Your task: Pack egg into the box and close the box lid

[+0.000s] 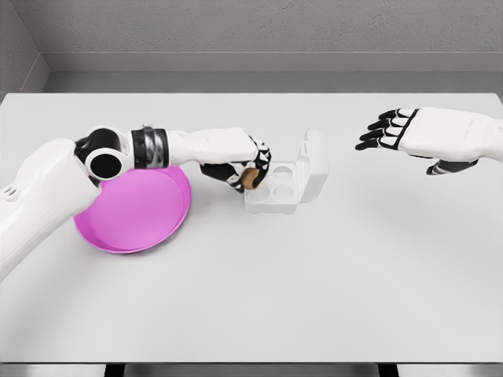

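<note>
A white egg box (275, 200) sits mid-table with its lid (313, 165) standing open at the right side. Round cups show inside it. My left hand (247, 166) reaches in from the left and is shut on a tan egg (251, 178), holding it just over the box's left edge. My right hand (401, 129) hovers to the right of the box, apart from it, fingers spread and holding nothing.
A pink round plate (145, 220) lies on the white table (314, 298) left of the box, partly under my left forearm. A grey wall runs behind the table's far edge.
</note>
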